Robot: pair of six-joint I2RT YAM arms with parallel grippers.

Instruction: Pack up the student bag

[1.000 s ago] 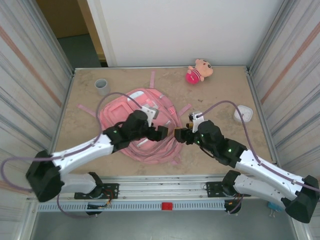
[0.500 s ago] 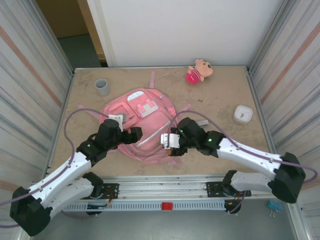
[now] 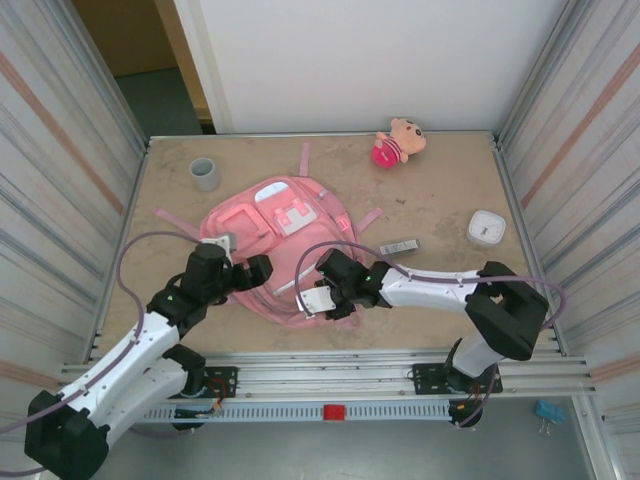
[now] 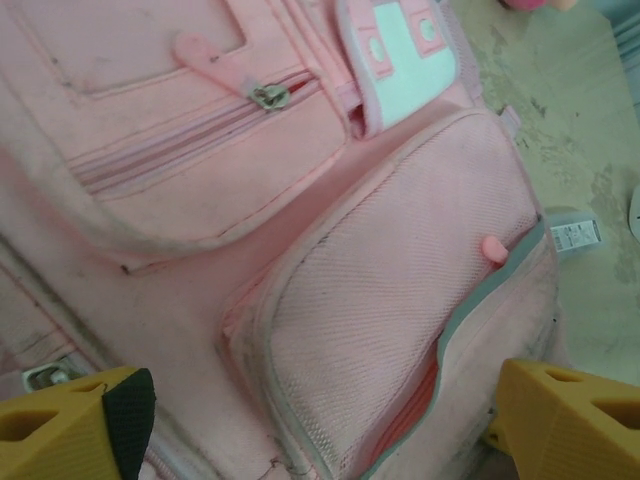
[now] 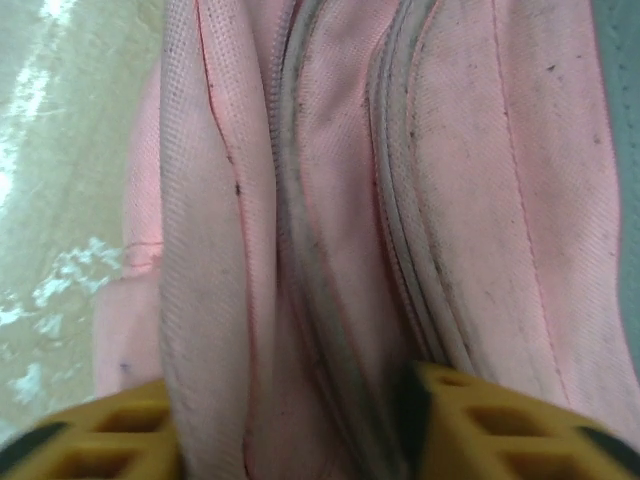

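The student bag (image 3: 285,235) lies mid-left on the table (image 3: 440,180), a near-edge fold clamped in the right gripper (image 3: 326,290), with the left gripper (image 3: 255,272) spread wide above its mesh pocket (image 4: 390,300).

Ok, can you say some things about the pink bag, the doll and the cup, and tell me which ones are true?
1. The doll is packed inside the bag. False: it lies on the table near the far edge, apart from the bag.
2. The left gripper is open above the bag. True.
3. The cup is tipped on its side. False: it stands upright.
4. A fold of the bag sits between the fingers of the right gripper. True.
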